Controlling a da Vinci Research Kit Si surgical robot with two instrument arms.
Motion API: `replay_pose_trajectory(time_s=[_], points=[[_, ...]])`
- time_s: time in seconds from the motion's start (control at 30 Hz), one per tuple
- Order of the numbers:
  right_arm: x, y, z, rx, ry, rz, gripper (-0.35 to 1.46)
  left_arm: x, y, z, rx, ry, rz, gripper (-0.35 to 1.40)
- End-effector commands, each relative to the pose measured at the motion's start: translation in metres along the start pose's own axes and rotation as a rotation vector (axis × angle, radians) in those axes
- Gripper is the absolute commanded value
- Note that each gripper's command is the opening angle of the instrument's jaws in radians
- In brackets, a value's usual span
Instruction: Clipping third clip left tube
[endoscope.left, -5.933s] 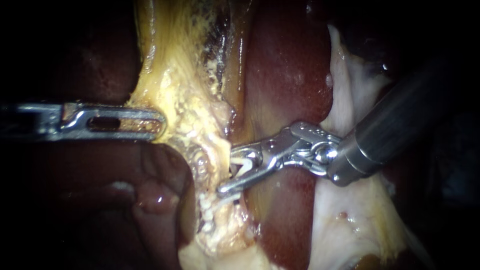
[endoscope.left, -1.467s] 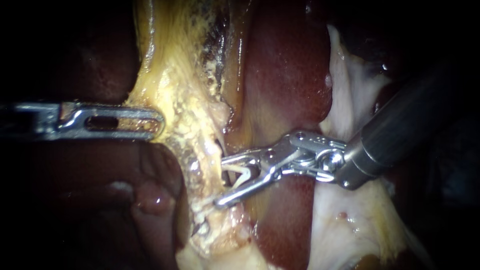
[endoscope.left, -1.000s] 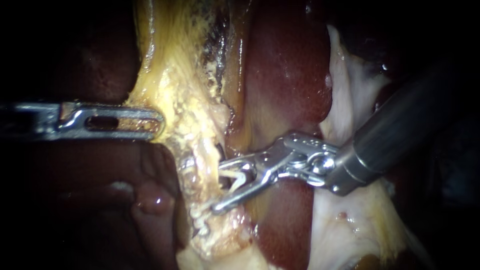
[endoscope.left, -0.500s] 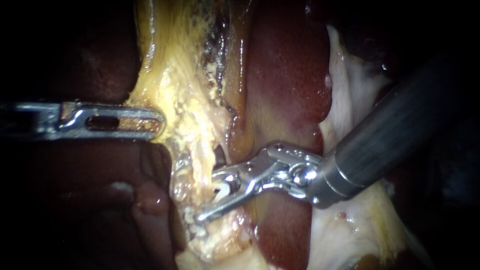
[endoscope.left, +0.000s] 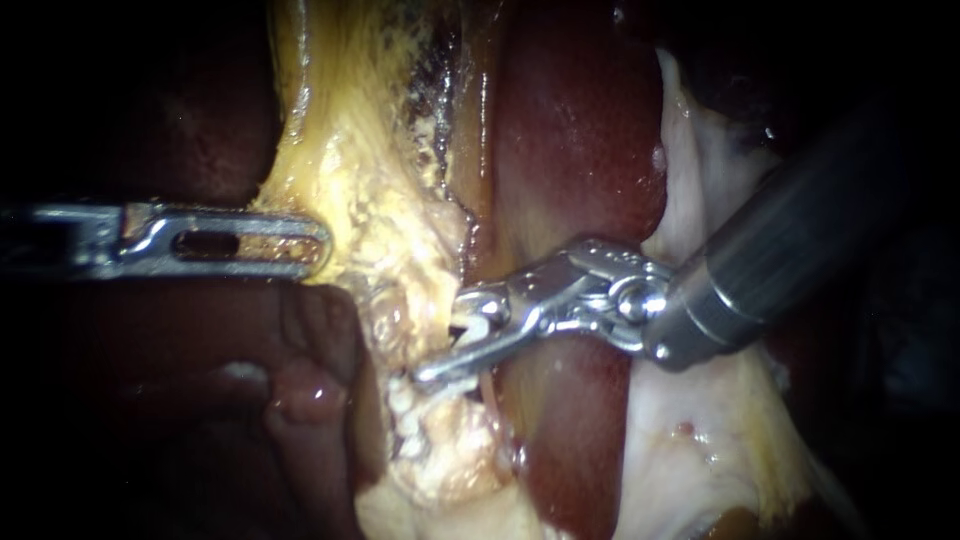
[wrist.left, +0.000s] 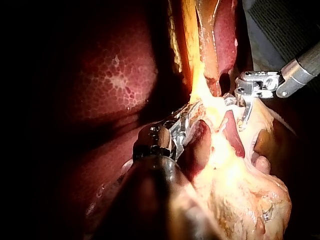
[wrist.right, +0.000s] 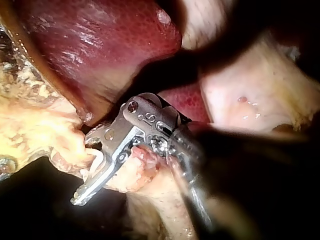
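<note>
Honestly the third clip isn't on yet: my right instrument (endoscope.left: 440, 340), a slim silver shaft, has its jaws partly apart with an unclosed white V-shaped clip (endoscope.left: 478, 328) seated between them. The tips sit against the right edge of the crusty yellow-white left tube (endoscope.left: 400, 325), just left of the glossy dark-red liver (endoscope.left: 580, 150). My left instrument (endoscope.left: 318, 245), with slotted silver jaws, looks clamped on the yellow fatty tissue (endoscope.left: 340, 170) to the tube's left, so what's left is getting the clip around the tube, squeezing and letting go.
</note>
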Motion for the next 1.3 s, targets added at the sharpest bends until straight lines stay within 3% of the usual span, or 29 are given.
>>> replay_pose_trajectory(time_s=[0.03, 0.5, 0.6, 0.67, 0.77, 0.97, 1.17, 1.3], points=[[-0.0004, 0.0002, 0.0005, 0.005, -0.001, -0.003, 0.57, 0.0, 0.0, 0.0, 0.0, 0.0, 0.0, -0.35], [-0.002, 0.0006, 0.0017, 0.03, -0.014, -0.013, 0.57, 0.0, 0.0, 0.0, 0.0, 0.0, 0.0, -0.35], [-0.0032, 0.0006, 0.0013, 0.084, -0.085, -0.034, 0.55, 0.0, 0.0001, 0.0, 0.0, 0.0, 0.001, -0.35], [-0.0038, 0.001, 0.0013, -0.007, -0.169, -0.09, 0.56, 0.0, 0.0001, -0.0001, 0.001, 0.0, 0.001, -0.35], [-0.004, 0.0017, 0.0013, -0.084, -0.22, -0.137, 0.58, 0.0, 0.0001, 0.0, 0.0, 0.0, 0.001, -0.35], [-0.003, 0.0021, 0.0001, -0.178, -0.172, -0.213, 0.6, 0.0, 0.0, 0.0, 0.0, 0.0, 0.0, -0.35], [-0.002, 0.0013, -0.0017, -0.25, -0.136, -0.245, 0.6, 0.0, 0.0, -0.0001, 0.0, 0.0, 0.0, -0.35], [-0.0018, 0.0012, -0.0018, -0.262, -0.13, -0.238, 0.6, 0.0, 0.0, -0.0001, 0.001, 0.001, 0.0, -0.35]])
